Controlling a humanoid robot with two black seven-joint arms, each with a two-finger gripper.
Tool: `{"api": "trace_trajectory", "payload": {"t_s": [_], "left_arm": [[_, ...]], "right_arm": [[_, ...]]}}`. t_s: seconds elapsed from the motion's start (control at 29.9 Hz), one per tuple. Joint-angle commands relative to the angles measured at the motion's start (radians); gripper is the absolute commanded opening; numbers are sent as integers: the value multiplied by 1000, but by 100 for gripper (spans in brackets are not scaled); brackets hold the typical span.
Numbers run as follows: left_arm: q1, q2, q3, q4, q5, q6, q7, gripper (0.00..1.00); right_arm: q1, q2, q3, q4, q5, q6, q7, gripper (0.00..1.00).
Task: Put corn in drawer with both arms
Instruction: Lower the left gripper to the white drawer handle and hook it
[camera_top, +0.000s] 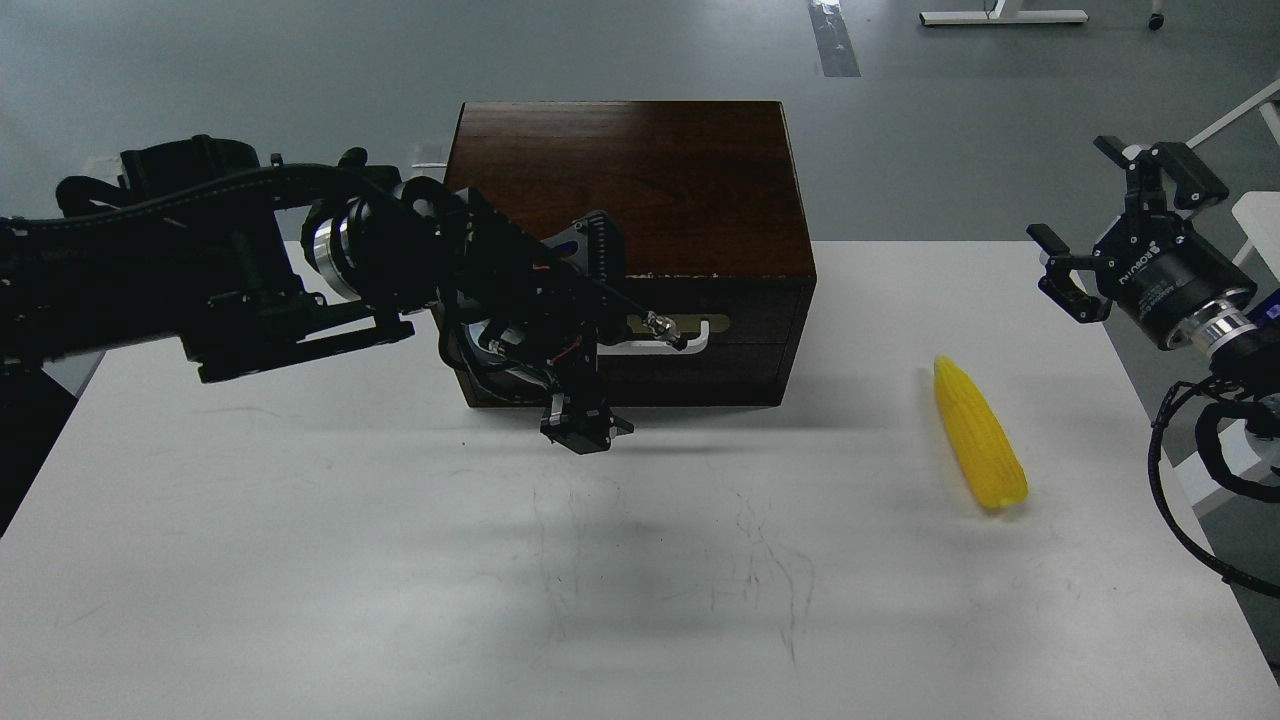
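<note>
The yellow corn (979, 434) lies on the white table (300, 560) at the right, its point facing away from me. The dark brown box (640, 180) stands at the table's back middle. Its drawer (745, 340) looks shut, and its white bar handle (678, 346) is partly hidden by my left arm. My left gripper (592, 335) hangs in front of the drawer's left half, with its fingers (578, 428) spread apart and holding nothing. My right gripper (1085, 225) is open and empty, raised above the table's right edge behind the corn.
The box takes up the back middle of the table. The table's right edge runs close past the corn. White furniture legs (1003, 16) stand on the grey floor beyond the table.
</note>
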Motion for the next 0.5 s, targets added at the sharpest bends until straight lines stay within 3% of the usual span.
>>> {"api": "trace_trajectory", "payload": {"t_s": [0.0,0.47], "left_arm": [[2,-3,1,12,1,0,0,98],[8,-21,13,26,-1,0,0,98]], "right_arm": [[0,0,1,0,0,0,0,100],[-3,0,3,0,0,0,0,100]]}}
